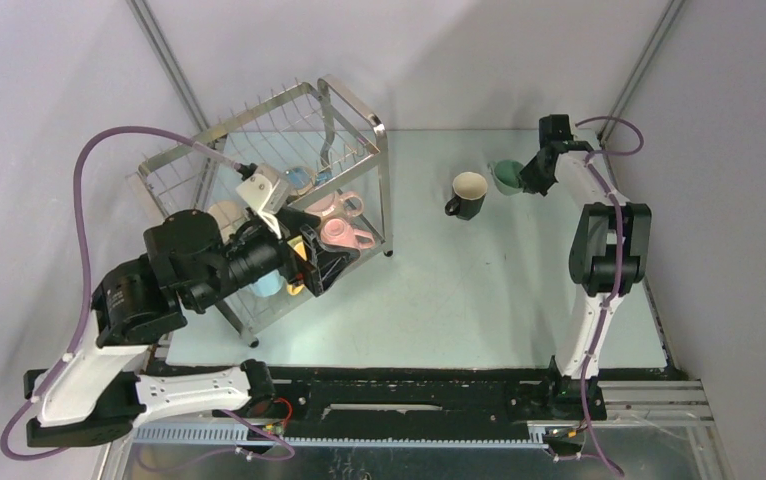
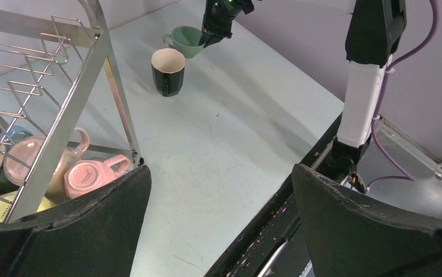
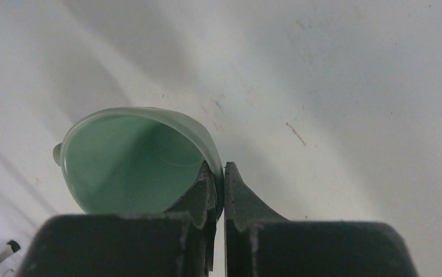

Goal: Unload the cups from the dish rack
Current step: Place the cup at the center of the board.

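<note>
The steel wire dish rack (image 1: 359, 130) stands at the left. It holds pink cups (image 1: 344, 235), a light blue cup (image 1: 299, 180) and a beige cup (image 1: 225, 214). My left gripper (image 1: 312, 262) is open and empty at the rack's near right corner; in its wrist view (image 2: 218, 190) pink cups (image 2: 89, 176) lie just left of the left finger. A black cup (image 1: 468, 194) stands upright on the table. My right gripper (image 1: 532, 180) is shut on the rim of a green cup (image 1: 506, 176), with one finger inside the cup (image 3: 132, 156) and one outside.
The green cup sits just right of the black cup, seen also in the left wrist view (image 2: 168, 70). The rack's corner post (image 2: 118, 98) stands close to my left finger. Grey walls enclose the table (image 1: 479, 290). A black rail (image 1: 409, 390) runs along the near edge.
</note>
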`<state>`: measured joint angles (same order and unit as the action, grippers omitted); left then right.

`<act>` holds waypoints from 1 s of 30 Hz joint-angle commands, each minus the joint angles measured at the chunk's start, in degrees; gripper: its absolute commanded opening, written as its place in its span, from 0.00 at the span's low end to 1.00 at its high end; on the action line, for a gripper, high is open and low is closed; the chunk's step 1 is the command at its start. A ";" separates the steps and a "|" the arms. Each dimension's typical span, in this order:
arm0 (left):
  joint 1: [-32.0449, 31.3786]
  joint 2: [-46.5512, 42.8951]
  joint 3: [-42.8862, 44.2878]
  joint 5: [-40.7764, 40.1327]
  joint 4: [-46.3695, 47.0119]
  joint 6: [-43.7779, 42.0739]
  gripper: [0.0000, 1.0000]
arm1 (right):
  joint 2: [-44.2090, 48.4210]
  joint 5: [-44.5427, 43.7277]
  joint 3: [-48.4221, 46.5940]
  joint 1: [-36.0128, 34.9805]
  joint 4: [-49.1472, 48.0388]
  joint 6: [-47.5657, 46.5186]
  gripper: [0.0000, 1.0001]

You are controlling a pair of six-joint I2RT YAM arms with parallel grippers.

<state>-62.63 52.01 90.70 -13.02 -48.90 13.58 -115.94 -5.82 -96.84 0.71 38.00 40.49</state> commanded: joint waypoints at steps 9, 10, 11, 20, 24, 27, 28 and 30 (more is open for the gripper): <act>0.14 0.11 -1.52 1.10 -0.54 1.00 1.00 | -4.49 2.18 -2.07 0.67 -4.86 2.08 0.00; 0.12 0.11 -1.57 1.07 -0.62 1.08 1.00 | -4.67 2.34 -1.97 0.63 -4.87 2.13 0.00; 0.14 0.11 -1.67 1.11 -0.58 1.16 1.00 | -4.75 2.44 -1.76 0.54 -4.99 2.26 0.00; 0.14 -0.10 -3.22 1.27 0.09 2.70 1.00 | -5.46 1.15 -0.06 0.20 -4.64 1.02 0.00; 0.14 -0.82 -4.31 0.95 0.17 3.41 1.00 | -6.08 0.54 0.23 -0.12 -4.56 0.20 0.00; 0.14 -1.55 -5.47 0.46 0.45 4.00 1.00 | -6.44 -0.21 0.04 -0.52 -4.49 -0.41 0.01; 0.14 -1.84 -5.77 0.45 0.54 4.21 1.00 | -6.52 -0.32 -0.15 -0.58 -4.41 -0.58 0.03; 0.10 -2.27 -6.28 0.54 0.80 4.72 1.00 | -6.61 -0.57 -0.50 -0.54 -4.12 -0.81 0.09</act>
<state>-62.63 51.00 85.80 -12.78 -50.30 16.60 -122.23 -4.99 -96.68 0.73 35.33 40.62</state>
